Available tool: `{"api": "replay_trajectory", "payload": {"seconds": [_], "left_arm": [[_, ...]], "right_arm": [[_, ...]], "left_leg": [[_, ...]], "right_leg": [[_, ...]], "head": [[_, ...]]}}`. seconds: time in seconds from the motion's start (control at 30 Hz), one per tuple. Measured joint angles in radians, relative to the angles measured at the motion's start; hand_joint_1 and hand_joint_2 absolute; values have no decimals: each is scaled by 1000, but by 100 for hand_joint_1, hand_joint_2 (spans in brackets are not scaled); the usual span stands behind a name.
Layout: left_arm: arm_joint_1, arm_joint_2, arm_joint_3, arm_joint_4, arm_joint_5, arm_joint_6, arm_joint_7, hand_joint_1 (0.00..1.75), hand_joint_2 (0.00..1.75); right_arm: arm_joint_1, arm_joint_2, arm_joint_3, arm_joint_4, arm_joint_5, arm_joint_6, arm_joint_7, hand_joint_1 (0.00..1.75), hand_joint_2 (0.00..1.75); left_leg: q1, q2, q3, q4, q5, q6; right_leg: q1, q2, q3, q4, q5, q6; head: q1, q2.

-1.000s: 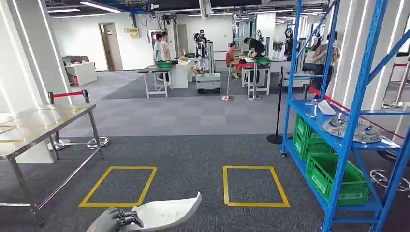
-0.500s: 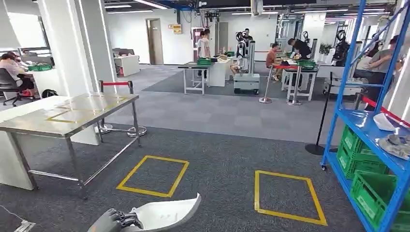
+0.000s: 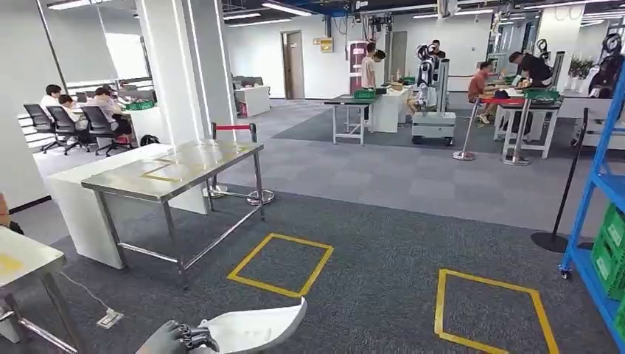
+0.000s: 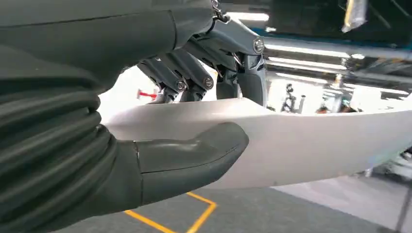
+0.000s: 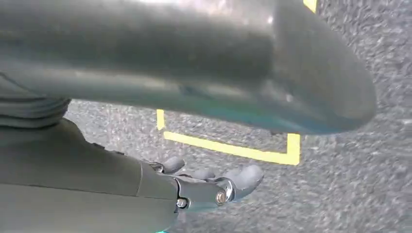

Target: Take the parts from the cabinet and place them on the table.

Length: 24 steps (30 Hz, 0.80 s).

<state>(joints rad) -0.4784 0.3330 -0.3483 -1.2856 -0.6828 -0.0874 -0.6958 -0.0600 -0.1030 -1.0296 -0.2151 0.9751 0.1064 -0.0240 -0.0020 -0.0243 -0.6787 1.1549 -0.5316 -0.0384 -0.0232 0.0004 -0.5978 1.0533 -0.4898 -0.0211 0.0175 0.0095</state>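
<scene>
One white part (image 3: 254, 328) held in the left hand (image 3: 175, 339); no writing legible.

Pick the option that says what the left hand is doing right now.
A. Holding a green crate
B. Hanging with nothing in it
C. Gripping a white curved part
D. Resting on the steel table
C: the left hand grips the white curved part, thumb on one face and fingers on the other.
</scene>
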Motion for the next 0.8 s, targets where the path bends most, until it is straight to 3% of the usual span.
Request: {"api": "replay_trajectory", "payload": {"seconds": [0.07, 0.1, 0.13, 0.17, 0.2, 0.23, 0.27, 0.3, 0.4, 0.43, 0.47, 0.5, 0.53, 0.57, 0.6, 0.63, 0.67, 0.7, 0.73, 0.77, 0.8], "left_arm": [[4, -1, 0, 1, 0, 0, 0, 175, 175], [7, -1, 0, 3, -2, 0, 0, 175, 175], [6, -1, 0, 6, -5, 0, 0, 175, 175], [6, 0, 0, 6, -6, 0, 0, 175, 175], [3, 1, 0, 6, -8, 0, 0, 175, 175], [0, 1, 0, 6, -11, 0, 0, 175, 175], [-6, 2, 1, 5, -13, 0, 1, 175, 175], [-8, 1, 1, 3, -16, -1, 5, 175, 175], [-3, 14, 10, -5, -16, -2, 12, 175, 175], [2, 18, 13, -14, -16, -2, 12, 175, 175], [5, 19, 20, -26, -14, -2, 12, 175, 175], [4, 19, 21, -31, -15, -5, 12, 175, 175], [4, 19, 22, -32, -15, -11, 12, 175, 175], [6, 18, 22, -32, -15, -18, 11, 175, 175], [7, 16, 22, -32, -15, -21, 11, 175, 175], [6, 15, 22, -31, -16, -24, 11, 175, 175], [5, 15, 22, -31, -16, -24, 11, 175, 175], [3, 15, 22, -32, -16, -25, 11, 175, 175], [2, 15, 22, -32, -16, -26, 11, 175, 175], [1, 14, 22, -32, -16, -27, 11, 175, 175], [-1, 15, 22, -33, -17, -28, 12, 175, 175]], "right_arm": [[5, 3, 0, 0, 0, 4, 2, 0, 0], [5, 5, 0, 0, 1, 8, 4, 0, 0], [5, 8, 0, 0, 2, 9, 6, 0, 0], [4, 11, 0, 0, 2, 10, 6, 0, 0], [3, 13, 0, 0, 2, 13, 6, 0, 0], [3, 15, 0, 0, 2, 16, 6, 0, 0], [3, 15, 0, 0, 4, 18, 6, 0, 0], [2, 18, 0, 0, 7, 19, 6, 0, 0], [-5, 22, 0, 0, 17, 24, 2, 0, 0], [-7, 23, 0, 0, 17, 26, 2, 0, 0], [-10, 23, 1, 0, 17, 27, 2, 0, 0], [-9, 25, 1, 0, 16, 27, 5, 0, 0], [-5, 25, 1, 0, 15, 26, 6, 0, 0], [-2, 25, 1, 0, 15, 26, 6, 0, 0], [0, 26, 1, 0, 15, 26, 5, 0, 0], [0, 28, 1, 0, 16, 26, 5, 0, 0], [-1, 29, 1, 0, 16, 26, 3, 0, 0], [-1, 29, 1, 0, 16, 26, 2, 0, 0], [-1, 29, 1, 0, 16, 26, 2, 0, 0], [-2, 29, 1, 0, 16, 26, 2, 0, 0], [-1, 30, 1, 0, 16, 26, 0, 0, 0]], "left_leg": [[2, 14, -72, 152, -66, -3], [3, 14, -90, 190, -69, -3], [3, 15, -81, 175, -50, -2], [2, 19, -49, 116, -14, 2], [0, 33, 2, 21, 31, 6], [-5, 68, 51, -65, 64, 14], [-15, 112, 70, -113, 56, 21], [-19, 95, 77, -113, 62, 30], [-18, 56, 71, -121, 67, 44], [-5, 48, 84, -132, 75, 50], [-4, 38, 88, -136, 76, 54], [-2, 28, 88, -136, 77, 60], [-2, 15, 87, -136, 77, 62], [-2, 0, 86, -135, 77, 63], [-2, -15, 85, -133, 77, 63], [-1, -29, 85, -130, 76, 62], [0, -44, 85, -127, 75, 59], [2, -58, 86, -122, 72, 56], [3, -71, 85, -116, 69, 50], [3, -80, 79, -113, 67, 44], [0, -94, 73, -108, 66, 36]], "right_leg": [[3, -28, 0, 0, -3, -4], [5, -43, 0, 1, -4, -6], [5, -55, 1, 1, -5, -6], [6, -68, 3, 1, -6, -5], [7, -81, 7, 1, -9, -4], [8, -92, 12, 1, -12, -2], [12, -104, 16, 2, -15, 3], [14, -111, 16, 1, -18, 9], [16, -146, 31, -7, -20, 23], [14, -143, 28, -4, -27, 27], [9, -76, 23, 22, -43, 33], [6, -31, -10, 93, -81, 35], [6, -11, -52, 176, -117, 38], [6, -5, -93, 251, -142, 40], [6, -3, -119, 292, -146, 41], [6, -2, -124, 285, -125, 41], [4, -1, -103, 227, -80, 41], [2, 5, -64, 136, -29, 41], [-2, 31, -19, 39, 15, 43], [-9, 86, -6, 10, -4, 48], [-3, 75, -7, 2, 1, 42]], "head": [[-1, 0], [0, 0], [-1, 0], [-1, 0], [-1, 0], [-1, 0], [-2, 0], [-1, 0], [-1, 0], [-2, 0], [0, 0], [1, 0], [3, 0], [3, 0], [4, 0], [5, 0], [5, 0], [5, 0], [5, 0], [5, 0], [5, 0]]}}
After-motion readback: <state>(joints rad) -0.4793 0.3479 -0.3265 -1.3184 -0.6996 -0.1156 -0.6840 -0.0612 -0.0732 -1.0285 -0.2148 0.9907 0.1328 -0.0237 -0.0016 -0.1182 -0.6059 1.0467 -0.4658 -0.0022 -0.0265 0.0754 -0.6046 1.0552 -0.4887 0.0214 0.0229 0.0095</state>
